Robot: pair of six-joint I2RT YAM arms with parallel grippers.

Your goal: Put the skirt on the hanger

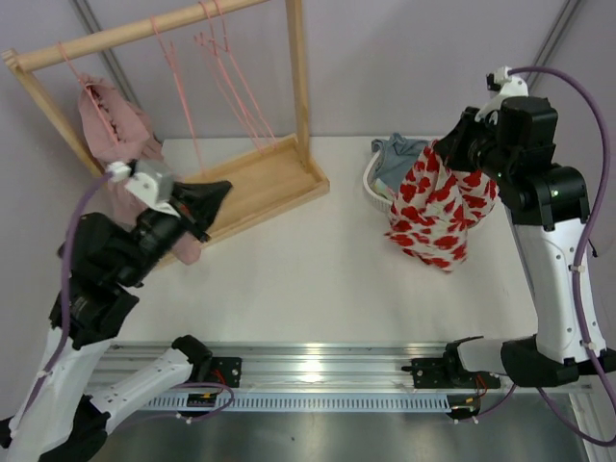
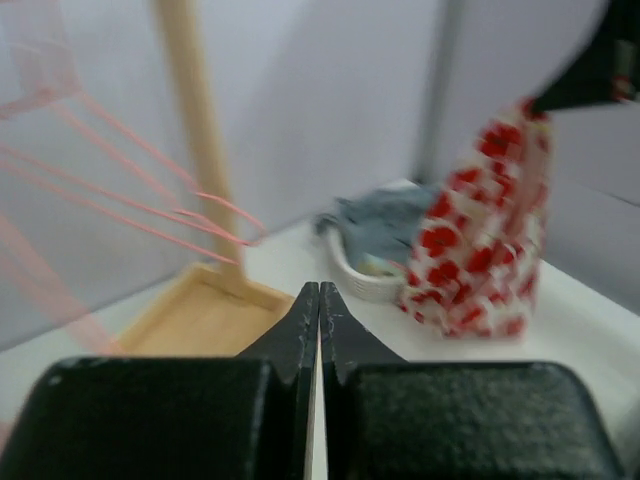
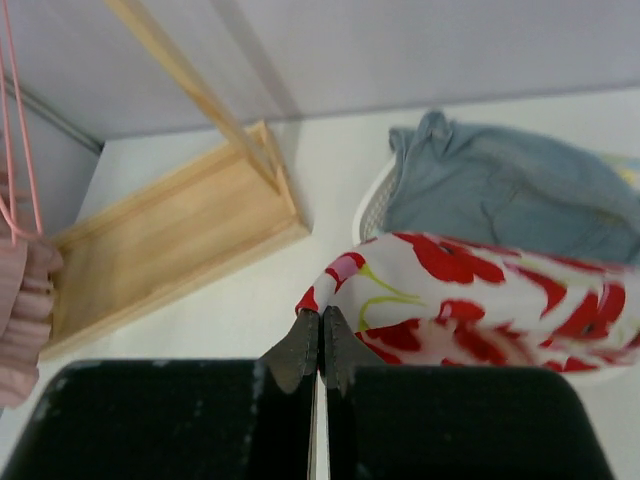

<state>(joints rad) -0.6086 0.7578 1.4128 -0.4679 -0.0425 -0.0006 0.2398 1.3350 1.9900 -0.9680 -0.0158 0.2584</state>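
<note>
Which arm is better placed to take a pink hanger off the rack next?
Left, probably. The left claw is shut and empty, close to the wooden rack where the pink hangers hang. The right claw is shut on the floral skirt, held up beside the basket.

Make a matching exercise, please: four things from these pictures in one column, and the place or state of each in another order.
1. skirt
2. blue-grey cloth
3. pink garment
4. left gripper

A. in the white basket
B. shut, holding nothing
C. hanging on the wooden rack
D. held by the right gripper

Pairs: 1-D, 2-A, 3-C, 4-B
</note>
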